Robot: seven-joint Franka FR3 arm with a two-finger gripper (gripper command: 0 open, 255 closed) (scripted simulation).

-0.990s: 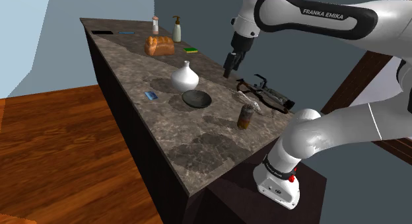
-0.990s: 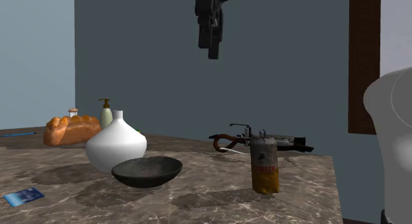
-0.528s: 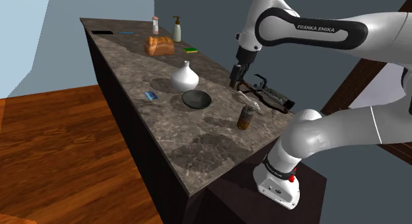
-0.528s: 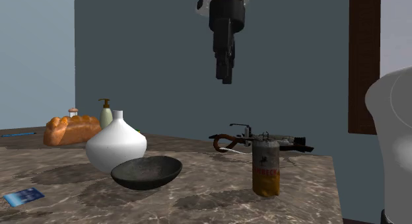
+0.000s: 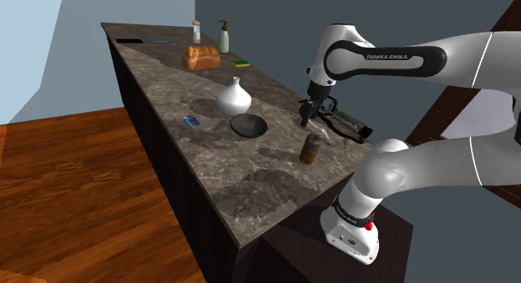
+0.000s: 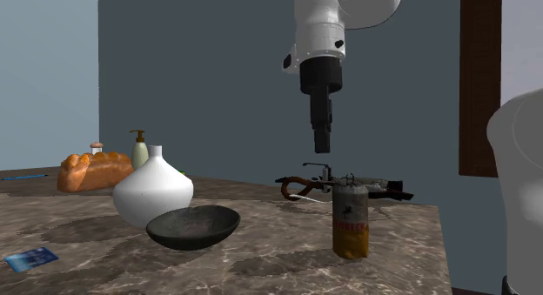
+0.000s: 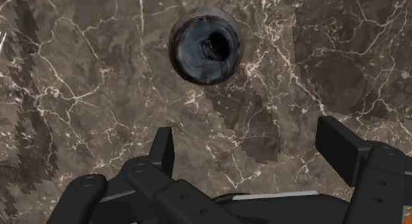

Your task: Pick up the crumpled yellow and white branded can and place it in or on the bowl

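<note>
Marble-veined counter [image 5: 250, 183] bears the crumpled can [image 6: 350, 220] upright, apart from the dark bowl [image 6: 193, 226] to its left in the second exterior view, while the black gripper [image 6: 321, 147] hangs above it, fingers spread, empty.

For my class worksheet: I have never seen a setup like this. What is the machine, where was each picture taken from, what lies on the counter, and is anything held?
This is a white robot arm on a box, ending in a black two-fingered claw. One picture looks down from beside its base, one looks across the counter from low down, and one comes from a camera on the claw. On the stone counter stand a crumpled can, a dark bowl, a white vase, a loaf and a soap bottle; a blue card lies flat. The claw hangs open over the counter near the can, holding nothing.
</note>
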